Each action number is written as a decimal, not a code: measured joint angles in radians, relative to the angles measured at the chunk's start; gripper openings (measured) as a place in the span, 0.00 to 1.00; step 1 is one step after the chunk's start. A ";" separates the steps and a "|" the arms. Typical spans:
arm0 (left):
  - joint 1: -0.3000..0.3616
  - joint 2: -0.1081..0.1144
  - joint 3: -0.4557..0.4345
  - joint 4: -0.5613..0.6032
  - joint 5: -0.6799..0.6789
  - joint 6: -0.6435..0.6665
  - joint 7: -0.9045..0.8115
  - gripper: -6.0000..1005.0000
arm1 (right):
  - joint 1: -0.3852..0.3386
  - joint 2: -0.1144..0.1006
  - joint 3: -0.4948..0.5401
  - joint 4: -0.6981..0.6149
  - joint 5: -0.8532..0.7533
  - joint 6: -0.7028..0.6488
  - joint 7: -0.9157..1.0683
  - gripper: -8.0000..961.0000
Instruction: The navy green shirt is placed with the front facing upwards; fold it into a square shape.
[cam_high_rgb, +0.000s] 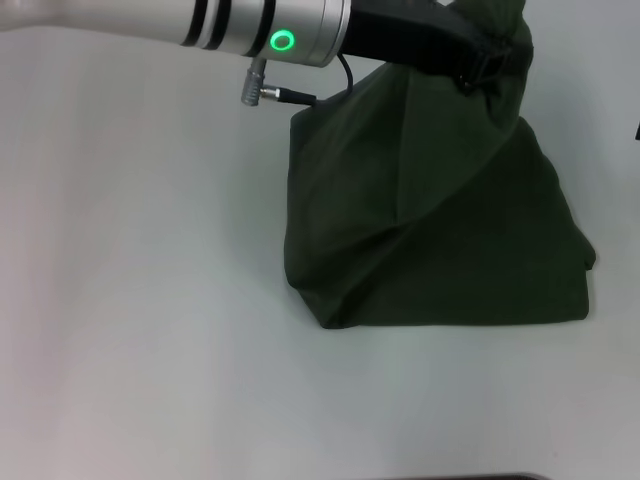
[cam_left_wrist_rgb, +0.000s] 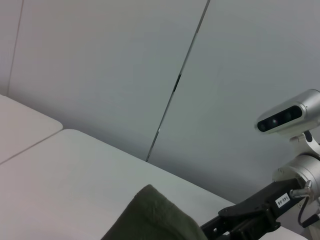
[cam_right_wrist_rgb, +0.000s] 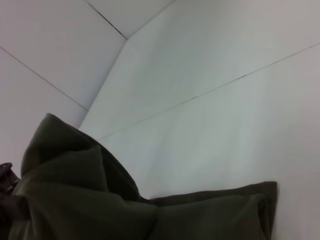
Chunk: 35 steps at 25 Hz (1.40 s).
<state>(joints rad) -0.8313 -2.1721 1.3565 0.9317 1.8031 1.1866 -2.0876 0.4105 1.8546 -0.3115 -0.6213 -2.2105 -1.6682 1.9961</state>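
Note:
The navy green shirt (cam_high_rgb: 440, 220) rests on the white table (cam_high_rgb: 140, 300) at the right as a partly folded bundle. One part of it is pulled up into a peak at the top right. My left arm reaches in from the upper left, and its black left gripper (cam_high_rgb: 480, 62) is shut on that raised cloth. The left wrist view shows a fold of the shirt (cam_left_wrist_rgb: 150, 215), with the black right gripper (cam_left_wrist_rgb: 216, 230) right beside it. In the right wrist view the shirt (cam_right_wrist_rgb: 75, 200) fills the lower part. No lettering shows on the shirt.
Bare white tabletop lies left of and in front of the shirt. Pale wall panels (cam_left_wrist_rgb: 110, 75) stand behind the table. A table seam (cam_right_wrist_rgb: 210, 92) runs across the surface. A silver wrist camera (cam_left_wrist_rgb: 287, 117) sits on the right arm.

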 joint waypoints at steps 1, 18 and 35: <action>-0.001 0.000 0.003 -0.005 -0.003 -0.005 0.001 0.14 | -0.001 0.000 0.000 0.000 0.000 0.000 0.000 0.77; -0.002 0.000 0.069 -0.052 -0.035 -0.036 0.007 0.16 | -0.001 0.003 0.000 0.000 0.000 0.001 -0.001 0.77; 0.142 0.006 -0.021 0.034 -0.096 -0.029 0.105 0.53 | 0.006 0.011 -0.024 0.013 -0.008 -0.001 0.010 0.77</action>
<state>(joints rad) -0.6890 -2.1662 1.3356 0.9660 1.7071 1.1575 -1.9823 0.4161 1.8651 -0.3354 -0.6086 -2.2189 -1.6692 2.0062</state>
